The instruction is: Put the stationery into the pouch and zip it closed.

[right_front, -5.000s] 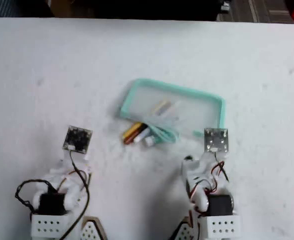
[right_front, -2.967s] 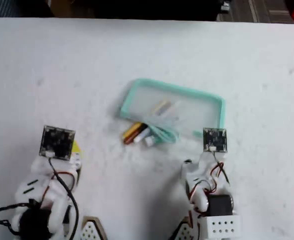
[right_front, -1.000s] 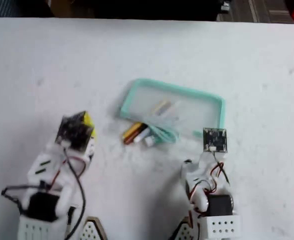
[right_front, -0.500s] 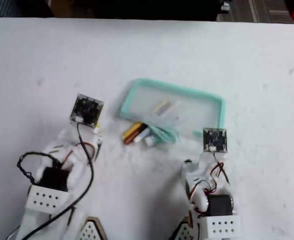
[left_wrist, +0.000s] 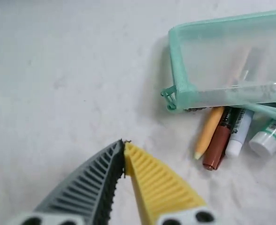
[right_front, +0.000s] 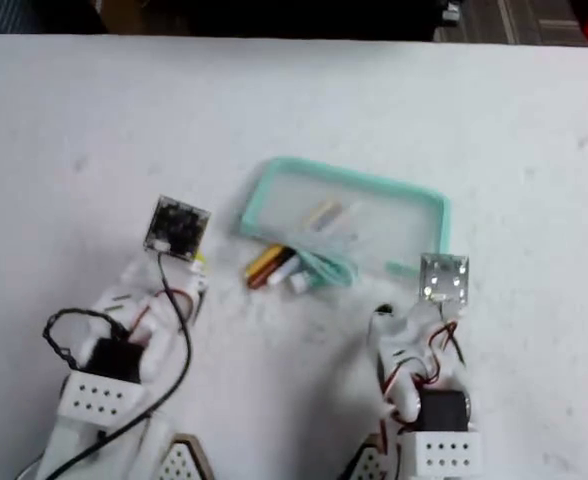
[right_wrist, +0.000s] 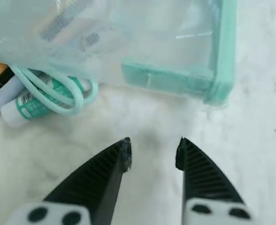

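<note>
Right fingers apart, stationery point(right_wrist: 29, 107) half outside pouch point(right_wrist: 225, 47)

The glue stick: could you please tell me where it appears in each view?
High view: glue stick below the pouch, right of the pens.
Left wrist view: glue stick beside the white pen.
Right wrist view: glue stick under the cord loop.
Landmark: the cord.

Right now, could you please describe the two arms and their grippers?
The left gripper has one grey and one yellow ribbed finger on a white base; the right gripper has two black ones. The left arm and right arm are white, with black motors, red and black cables and a square circuit board at each wrist.
</note>
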`<state>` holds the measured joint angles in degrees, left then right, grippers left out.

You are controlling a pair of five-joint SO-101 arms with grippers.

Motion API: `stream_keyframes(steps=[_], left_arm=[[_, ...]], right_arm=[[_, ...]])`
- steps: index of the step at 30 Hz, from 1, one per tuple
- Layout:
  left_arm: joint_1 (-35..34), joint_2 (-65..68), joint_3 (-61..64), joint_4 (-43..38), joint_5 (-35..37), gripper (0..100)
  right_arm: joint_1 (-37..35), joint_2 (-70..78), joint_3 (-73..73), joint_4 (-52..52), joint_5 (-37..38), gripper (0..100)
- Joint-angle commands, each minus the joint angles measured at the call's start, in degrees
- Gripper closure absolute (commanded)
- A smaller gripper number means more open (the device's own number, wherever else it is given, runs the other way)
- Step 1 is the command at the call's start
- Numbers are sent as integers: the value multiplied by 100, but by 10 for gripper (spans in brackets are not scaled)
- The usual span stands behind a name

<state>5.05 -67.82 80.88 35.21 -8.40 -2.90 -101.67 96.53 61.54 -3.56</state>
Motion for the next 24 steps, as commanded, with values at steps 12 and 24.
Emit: stream_keyframes(steps=[12,24], left_arm=[[-1024,13,-123,-360,862,973],[-998,13,-132,-360,879,973]], right_arm=[[22,-13,35,-1807,1037,839],[-40,-13,-132,-2615,3341,844]])
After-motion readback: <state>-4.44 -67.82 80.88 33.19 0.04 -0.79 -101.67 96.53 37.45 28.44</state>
